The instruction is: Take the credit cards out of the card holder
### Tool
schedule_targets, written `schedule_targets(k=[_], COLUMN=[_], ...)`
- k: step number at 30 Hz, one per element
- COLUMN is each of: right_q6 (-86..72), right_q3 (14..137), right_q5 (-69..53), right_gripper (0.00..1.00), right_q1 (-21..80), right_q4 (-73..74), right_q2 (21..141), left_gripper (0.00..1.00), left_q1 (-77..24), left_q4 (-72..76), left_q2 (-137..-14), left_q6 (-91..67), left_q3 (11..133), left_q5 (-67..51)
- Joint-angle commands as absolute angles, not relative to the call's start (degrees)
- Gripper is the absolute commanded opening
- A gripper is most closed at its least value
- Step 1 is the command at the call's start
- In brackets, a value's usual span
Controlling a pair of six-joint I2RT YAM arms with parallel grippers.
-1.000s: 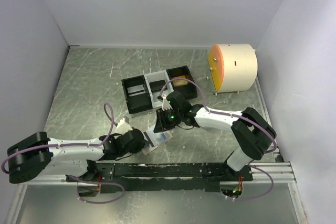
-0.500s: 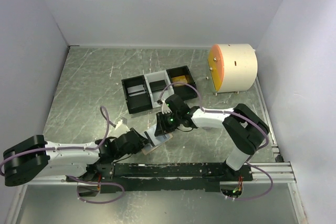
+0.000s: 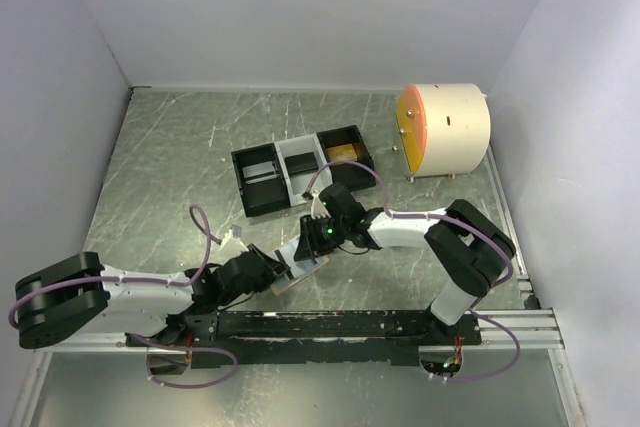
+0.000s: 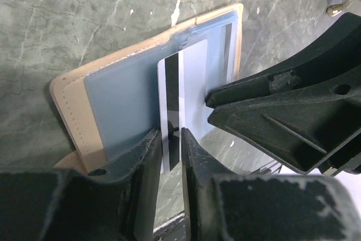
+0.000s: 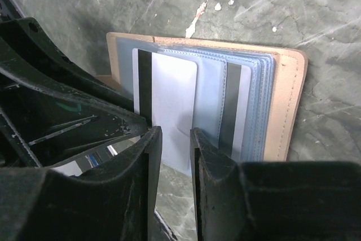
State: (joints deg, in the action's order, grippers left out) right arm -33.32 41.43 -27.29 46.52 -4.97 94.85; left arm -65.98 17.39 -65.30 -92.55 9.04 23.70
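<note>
wallet (image 3: 300, 265) lies open at the worktop's (image 3: 180, 147) near edge, middle, one striped card (image 4: 192, 77) poking out; left end effector (image 4: 170, 134) nearly closed over it, grip unclear; right end effector (image 5: 172, 134) slightly apart, probably steadying the wallet

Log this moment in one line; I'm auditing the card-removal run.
card holder: open on table | silver-grey card: partly out | left gripper: at card's striped edge | right gripper: at its plain face, grips unclear

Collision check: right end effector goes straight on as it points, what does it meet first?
Right end effector likely meets the pale card sticking out of the card holder first; depth unclear.
</note>
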Motion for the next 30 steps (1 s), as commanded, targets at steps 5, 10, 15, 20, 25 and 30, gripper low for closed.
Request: schedule_targets(k=[5,10,15,20,25,30], right_q6=[-32.5,-31.7,-31.9,-34.3,-37.7,-39.8], right_q3=[39.0,40.0,41.3,41.5,40.0,37.3], right_q5=[-24.6,-23.4,-24.2,-26.5,-28.9,-29.2], right_gripper=[0.28,0.28,0.29,0.31,0.33,0.34], right_q1=[46.6,46.5,46.0,45.6,45.4,44.9], right_q4=[-0.2,1.1,1.1,-1.8,-6.6,-10.3], right_q2=[95.6,95.1,93.7,90.8,87.8,85.1], left_gripper=[0.14,0.07,0.07,0.07,0.07,0.07], left_q1=[-66.4,-66.4,-66.4,-66.4,-66.4,-66.4], left_q4=[16.2,8.7,-0.9,-5.4,-7.9,-9.2], left_q2=[-65.6,-62.0,-58.5,-55.2,-52.5,-49.4], left_q6=[-91.3,-88.4,-87.0,-83.8,-80.4,-78.6], left_q3=[10.5,13.4,15.5,17.1,18.4,18.8], left_q5=[25.8,26.1,25.7,25.7,25.4,24.8])
